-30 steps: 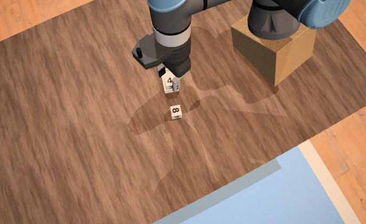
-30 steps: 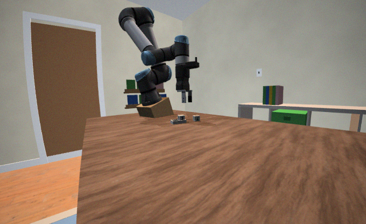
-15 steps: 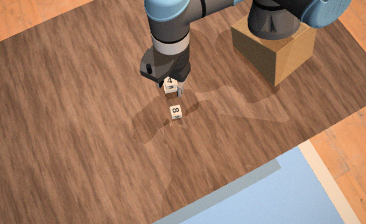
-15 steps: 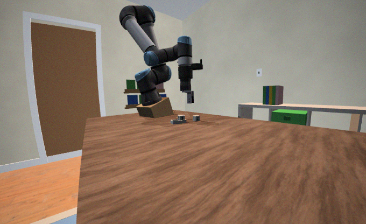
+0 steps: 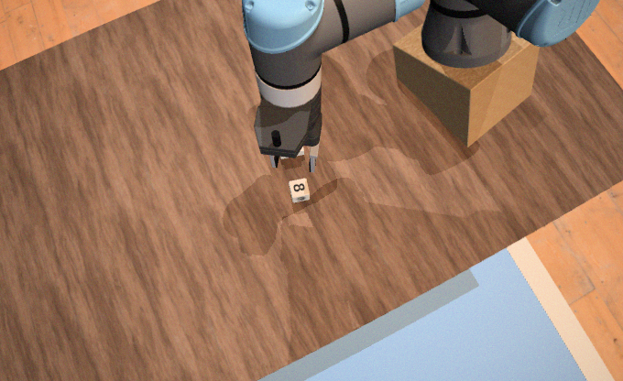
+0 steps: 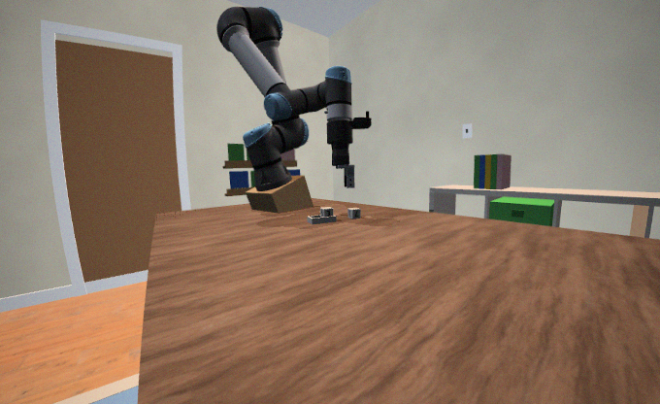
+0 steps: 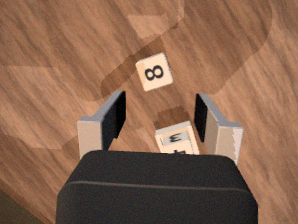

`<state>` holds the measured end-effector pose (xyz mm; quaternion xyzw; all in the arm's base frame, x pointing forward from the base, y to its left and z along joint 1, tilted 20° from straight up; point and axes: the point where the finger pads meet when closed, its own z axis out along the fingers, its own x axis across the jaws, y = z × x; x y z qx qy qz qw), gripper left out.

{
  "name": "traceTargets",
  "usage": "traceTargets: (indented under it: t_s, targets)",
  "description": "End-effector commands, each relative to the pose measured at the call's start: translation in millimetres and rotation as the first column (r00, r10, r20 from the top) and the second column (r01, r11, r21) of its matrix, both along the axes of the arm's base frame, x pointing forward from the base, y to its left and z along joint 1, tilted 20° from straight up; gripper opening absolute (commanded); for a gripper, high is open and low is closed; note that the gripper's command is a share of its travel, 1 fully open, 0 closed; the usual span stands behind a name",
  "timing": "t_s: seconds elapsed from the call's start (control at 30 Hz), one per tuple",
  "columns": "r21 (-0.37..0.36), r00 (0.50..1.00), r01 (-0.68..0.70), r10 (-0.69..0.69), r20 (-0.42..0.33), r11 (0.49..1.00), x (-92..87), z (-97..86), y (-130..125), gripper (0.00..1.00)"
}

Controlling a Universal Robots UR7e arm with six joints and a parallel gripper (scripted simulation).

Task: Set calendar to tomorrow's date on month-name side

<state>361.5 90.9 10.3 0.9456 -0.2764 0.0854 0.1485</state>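
Observation:
A loose white cube lies on the table with an 8 on its top face. It also shows in the wrist view and in the exterior view. The small calendar tray stands beside it with one cube in it. In the wrist view only part of the tray shows, at the gripper body's edge. In the top view the arm hides the tray. My gripper hangs open and empty well above the table, between the tray and the loose cube.
The arm's wooden base block stands at the back right of the table. The table's near right edge runs above a blue floor mat. A shelf with a green box stands beyond the table.

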Motion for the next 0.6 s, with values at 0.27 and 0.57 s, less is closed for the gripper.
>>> traceTargets:
  t_s: [0.27,0.57]
  targets:
    - [-0.007,0.96,-0.267,0.265,-0.086,0.964,3.1,-7.2,12.7,1.0]
    - [-0.006,0.943,-0.318,0.315,-0.106,0.948,2.7,-9.4,14.5,1.0]
